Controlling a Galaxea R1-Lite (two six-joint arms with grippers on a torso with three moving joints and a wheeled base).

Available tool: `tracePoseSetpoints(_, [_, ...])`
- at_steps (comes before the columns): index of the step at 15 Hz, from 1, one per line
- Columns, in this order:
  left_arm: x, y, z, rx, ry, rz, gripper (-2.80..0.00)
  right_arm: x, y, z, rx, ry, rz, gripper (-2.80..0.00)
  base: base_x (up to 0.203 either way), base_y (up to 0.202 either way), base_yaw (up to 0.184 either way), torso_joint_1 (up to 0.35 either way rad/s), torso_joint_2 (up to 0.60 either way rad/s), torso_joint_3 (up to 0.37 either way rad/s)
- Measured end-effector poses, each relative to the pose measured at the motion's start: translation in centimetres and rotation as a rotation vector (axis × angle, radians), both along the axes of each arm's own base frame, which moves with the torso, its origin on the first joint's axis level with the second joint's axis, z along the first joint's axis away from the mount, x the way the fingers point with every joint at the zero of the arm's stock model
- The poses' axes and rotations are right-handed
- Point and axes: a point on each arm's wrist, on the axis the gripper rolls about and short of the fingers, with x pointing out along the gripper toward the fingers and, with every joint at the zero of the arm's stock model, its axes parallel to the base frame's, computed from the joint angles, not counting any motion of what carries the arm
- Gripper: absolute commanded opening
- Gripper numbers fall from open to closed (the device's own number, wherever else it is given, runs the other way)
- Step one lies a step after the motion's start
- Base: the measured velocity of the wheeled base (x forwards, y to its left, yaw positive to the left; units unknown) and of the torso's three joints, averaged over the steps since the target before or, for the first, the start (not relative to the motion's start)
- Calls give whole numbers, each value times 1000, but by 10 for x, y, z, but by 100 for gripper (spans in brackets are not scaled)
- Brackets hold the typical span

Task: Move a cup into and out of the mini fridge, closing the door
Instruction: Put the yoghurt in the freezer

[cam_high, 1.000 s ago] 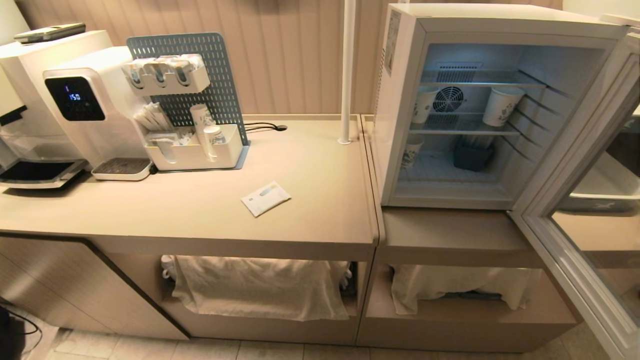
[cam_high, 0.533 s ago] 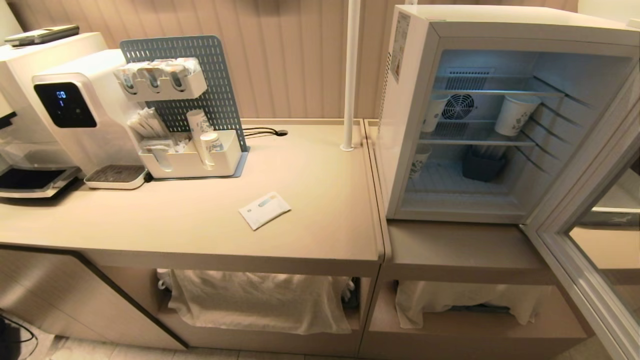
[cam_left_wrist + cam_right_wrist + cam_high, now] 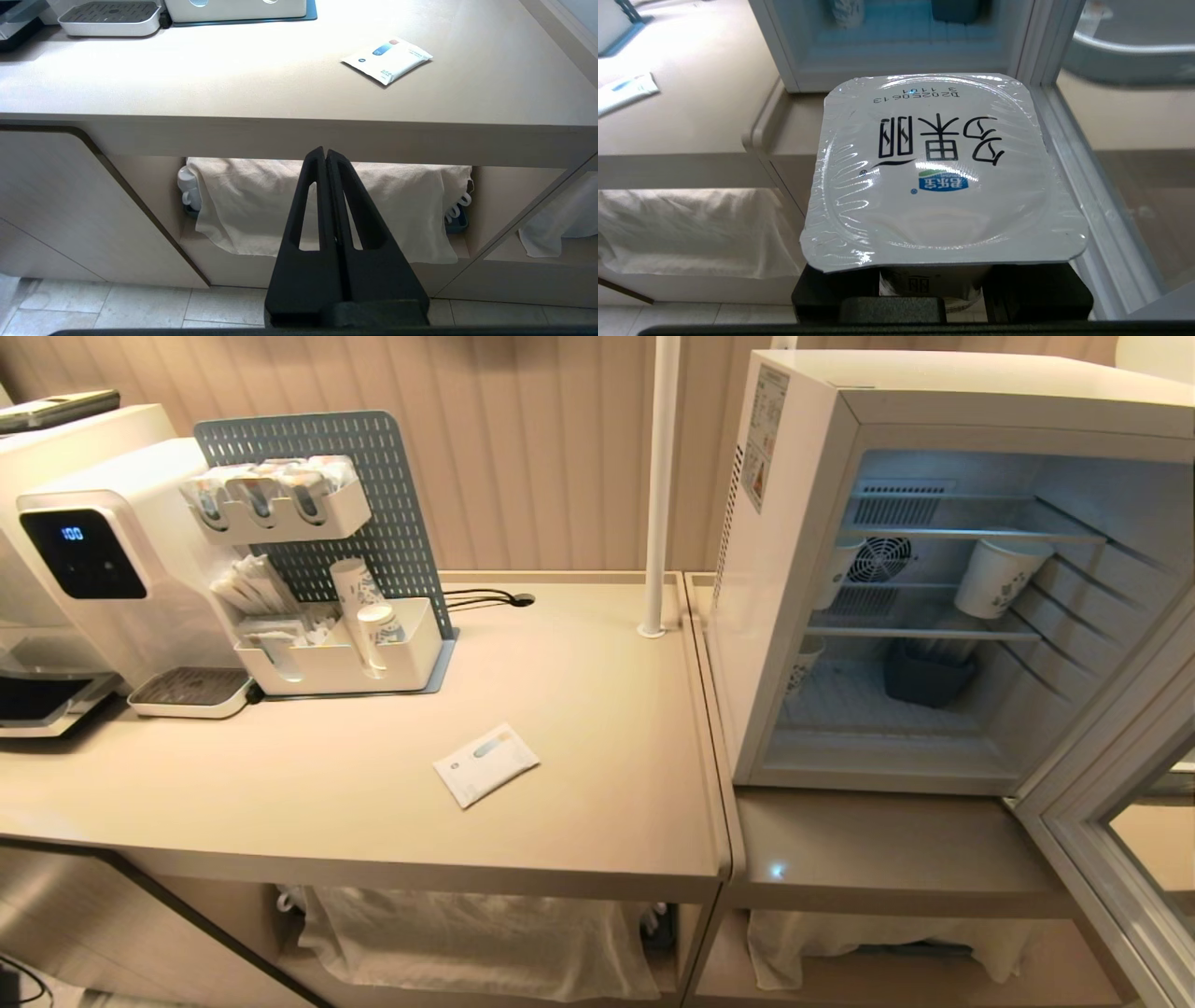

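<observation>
The cup (image 3: 943,172), a squat white tub with a flat, square-ish printed lid, fills the right wrist view. My right gripper (image 3: 933,285) is shut on its body under the lid, and the lid hides the fingertips. It is held in front of the mini fridge (image 3: 794,616), whose door (image 3: 1102,840) stands swung wide open to the right. The fridge's lit floor (image 3: 901,51) and the door frame (image 3: 1069,154) show just beyond the cup. My left gripper (image 3: 325,151) is shut and empty, low before the counter's front edge. Neither arm shows in the head view.
Inside the fridge are paper cups (image 3: 999,577) on wire shelves and a dark blue box (image 3: 929,674). On the counter (image 3: 579,840) lie a white packet (image 3: 485,765), a pegboard organiser (image 3: 327,569) and a water dispenser (image 3: 93,569). A white pole (image 3: 658,485) rises beside the fridge. Cloth (image 3: 476,933) hangs below.
The whole head view has grown and slid downward, so the camera has moved nearer. Nothing on the counter or in the fridge has changed place, and the door stays open.
</observation>
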Motion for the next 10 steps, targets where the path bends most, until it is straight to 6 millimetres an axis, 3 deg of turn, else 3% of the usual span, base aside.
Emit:
tracePoseSetpoints(5, [0, 0, 0, -4, 1, -1, -280, -12, 1, 46, 1, -1, 41, -280, 0, 0, 0, 0, 0, 0])
tracePoseSetpoints(10, [0, 0, 0, -5, 1, -1, -280, 9, 2, 108, 6, 166, 81, -280, 0, 0, 0, 0, 0, 0])
